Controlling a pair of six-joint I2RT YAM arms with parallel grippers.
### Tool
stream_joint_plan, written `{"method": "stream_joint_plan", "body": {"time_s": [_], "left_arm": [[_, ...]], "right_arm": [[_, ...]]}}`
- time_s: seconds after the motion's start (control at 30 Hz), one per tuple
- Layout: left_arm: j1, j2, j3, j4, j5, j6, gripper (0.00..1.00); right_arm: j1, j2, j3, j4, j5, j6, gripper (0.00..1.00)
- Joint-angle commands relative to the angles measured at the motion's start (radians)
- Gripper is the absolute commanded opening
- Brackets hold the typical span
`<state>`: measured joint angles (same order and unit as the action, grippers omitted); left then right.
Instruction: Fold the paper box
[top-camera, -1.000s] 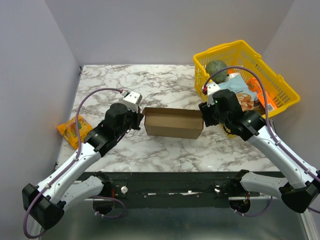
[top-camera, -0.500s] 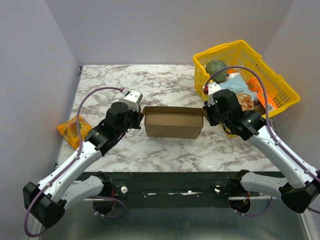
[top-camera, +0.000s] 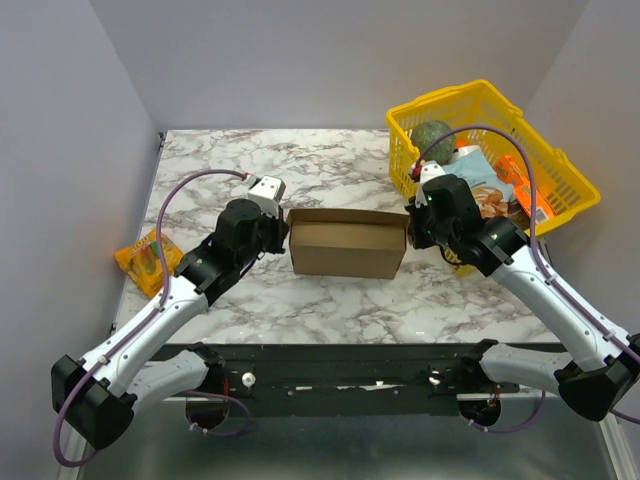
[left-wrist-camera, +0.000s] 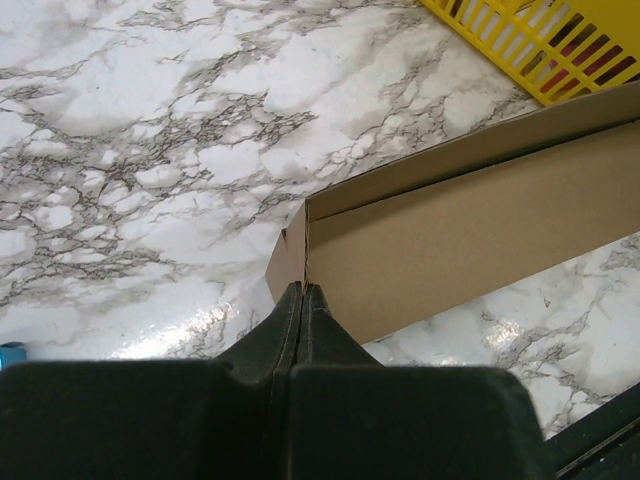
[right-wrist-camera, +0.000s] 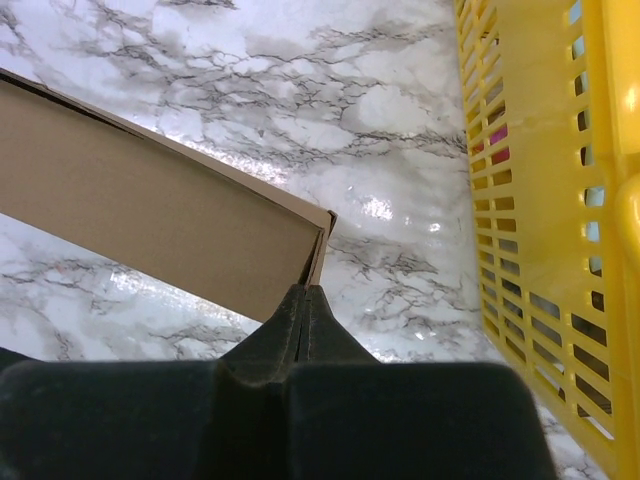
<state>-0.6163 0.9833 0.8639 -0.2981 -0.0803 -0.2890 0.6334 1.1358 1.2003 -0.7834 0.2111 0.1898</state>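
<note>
— While we're on the overhead view, where's the paper box (top-camera: 347, 245)?
— Mid-counter (top-camera: 330, 170), long side across. The left pincer (top-camera: 283, 232) meets its 9 o'clock end and the right pincer (top-camera: 410, 228) its 3 o'clock end. The yellow basket (top-camera: 560, 165) sits toward 2 o'clock.
— Left wrist view?
— Fingers (left-wrist-camera: 285, 320) pressed together, nipping the box's end wall at its corner.
— Right wrist?
— Likewise: pincer closed on the end wall's edge, with the basket at 3 o'clock, apart from the box.
</note>
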Motion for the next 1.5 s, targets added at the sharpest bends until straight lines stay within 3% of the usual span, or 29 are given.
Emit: {"method": "stream_joint_plan", "body": {"time_s": [0.0,0.53,1.47], "left_arm": [[-0.011,0.026,0.014,-0.045,0.054,-0.026,0.0],[-0.011,0.037,0.021,-0.058,0.06,-0.015,0.0],[-0.011,0.064,0.073,-0.055,0.004,-0.071,0.0]], "right_arm": [[0.008,0.012,0.042,0.059,-0.095,0.071,0.01],[0.006,0.053,0.084,0.075,-0.098,0.131,0.01],[0.006,0.001,-0.128,0.065,-0.03,0.056,0.01]]}}
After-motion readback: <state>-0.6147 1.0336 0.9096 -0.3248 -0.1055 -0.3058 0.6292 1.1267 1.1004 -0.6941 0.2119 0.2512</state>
